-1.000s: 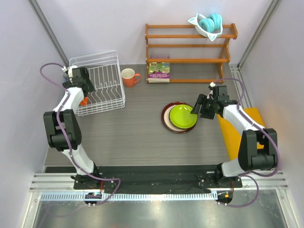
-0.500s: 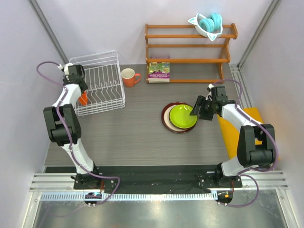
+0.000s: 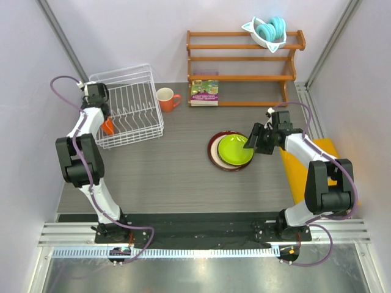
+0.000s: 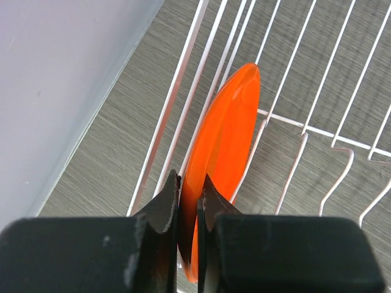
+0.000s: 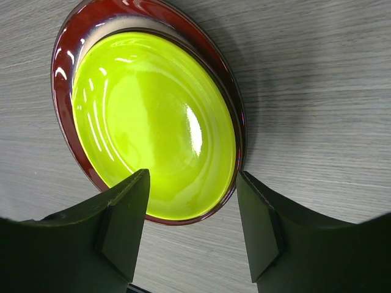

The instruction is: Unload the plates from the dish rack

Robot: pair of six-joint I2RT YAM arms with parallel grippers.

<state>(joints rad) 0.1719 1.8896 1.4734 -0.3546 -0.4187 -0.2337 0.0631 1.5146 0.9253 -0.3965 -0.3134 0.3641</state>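
Note:
The small orange plate (image 4: 223,140) stands on edge between the wires of the white dish rack (image 3: 135,110), near the rack's left side, where a sliver of the orange plate (image 3: 108,126) shows. My left gripper (image 4: 189,195) is shut on its near rim, one finger on each face; the left gripper (image 3: 105,119) hangs over the rack's left end. The lime green plate (image 3: 236,149) lies inside the dark red plate (image 3: 214,151) on the table. My right gripper (image 5: 192,213) hovers open just above their near edge, the green plate (image 5: 153,116) and red plate (image 5: 67,55) below it untouched.
An orange mug (image 3: 165,99) stands right of the rack. A book (image 3: 204,92) lies before the wooden shelf (image 3: 241,61), which carries a white bowl with teal rings (image 3: 267,30). A yellow pad (image 3: 311,168) lies under the right arm. A wall runs close along the rack's left.
My left gripper has moved a little to the left and shut on the orange plate's rim. The right arm has shifted only slightly by the stacked plates.

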